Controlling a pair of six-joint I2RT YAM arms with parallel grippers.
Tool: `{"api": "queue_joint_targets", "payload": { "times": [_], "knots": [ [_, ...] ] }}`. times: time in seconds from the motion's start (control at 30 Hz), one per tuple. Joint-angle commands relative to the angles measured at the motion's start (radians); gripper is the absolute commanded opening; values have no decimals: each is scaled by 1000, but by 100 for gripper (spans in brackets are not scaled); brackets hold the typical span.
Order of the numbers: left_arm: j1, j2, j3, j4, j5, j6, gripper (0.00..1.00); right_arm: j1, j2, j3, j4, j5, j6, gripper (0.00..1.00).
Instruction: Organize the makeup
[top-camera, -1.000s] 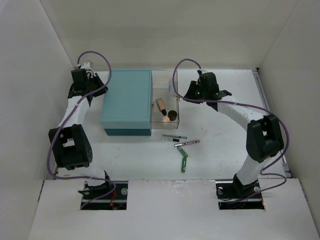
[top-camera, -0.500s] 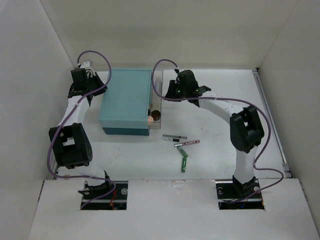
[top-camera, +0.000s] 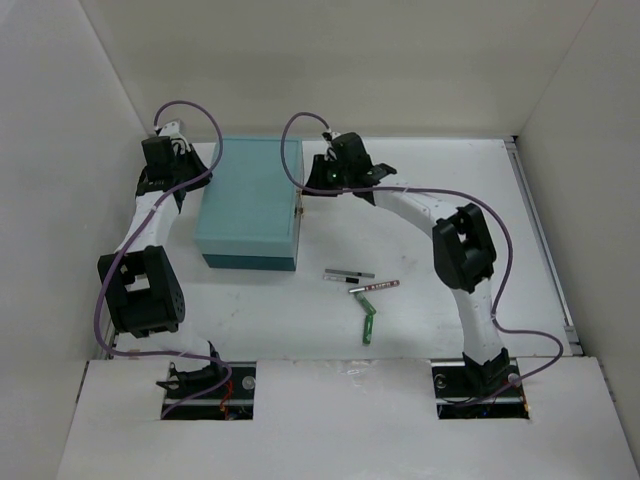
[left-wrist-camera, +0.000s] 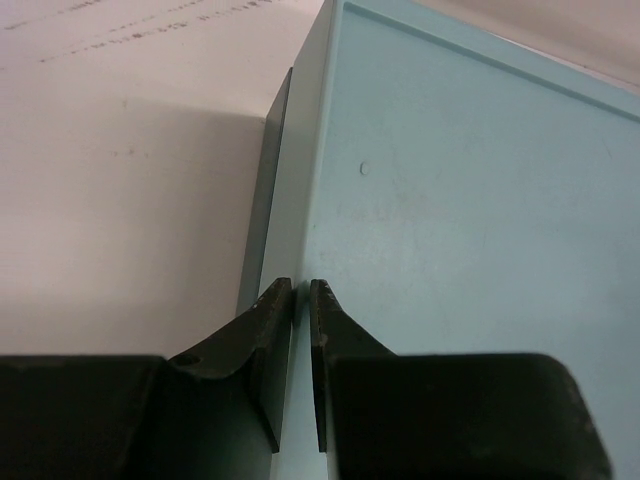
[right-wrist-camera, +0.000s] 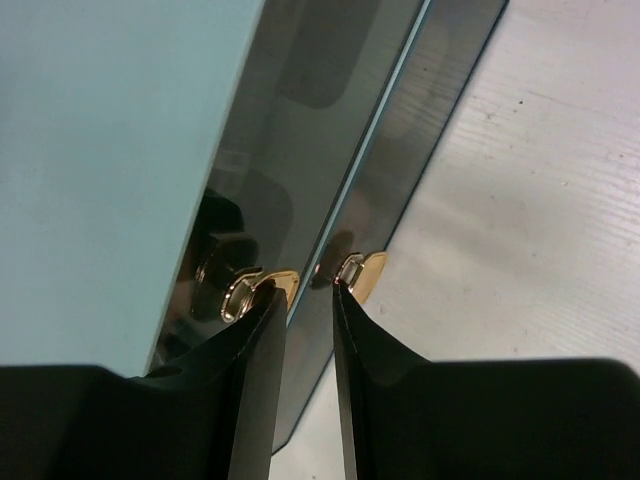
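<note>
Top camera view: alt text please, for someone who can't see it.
Two robot arms flank a teal box: left gripper at its far-left corner, right gripper at its right-side drawer. A grey pencil, pink pencil and green stick lie in front.

Four pieces of makeup lie loose on the white worktop (top-camera: 430, 250), in front of the large teal box's (top-camera: 250, 200) right corner. The thin grey pencil (top-camera: 350, 273) lies flat and almost straight across, with a shorter dark sliver tight along its near side. Just beside it, nearer the arms, the pink pencil (top-camera: 375, 286) rests at a slight slant – pale tip to the left, right end raised toward the back. The green stick (top-camera: 368, 325) lies nearest, its far end right up by the pink pencil, running roughly front to back with a faint kink midway.
</note>
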Motion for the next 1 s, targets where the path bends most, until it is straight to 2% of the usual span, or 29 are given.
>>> {"api": "queue_joint_targets", "payload": {
  "times": [0.0,0.1,0.27,0.47,0.63,0.77,0.97],
  "knots": [
    [-34,22,-35,-84,42,8,8,65,36,87,96,-90,69,32],
    [-34,12,-39,-87,42,8,8,65,4,36,107,-72,78,32],
    [-29,-3,-50,-86,42,8,8,24,-85,-129,193,-82,89,43],
    [-25,3,-47,-87,36,7,8,-31,-133,-337,400,-231,158,56],
    [-20,9,-48,-87,36,3,8,-70,-87,-395,594,-352,283,63],
    [-20,8,-47,-87,36,5,8,-97,-51,-409,714,-394,362,64],
    [-15,6,-39,-89,34,2,8,-121,-4,-407,745,-395,405,62]
  ]
}}
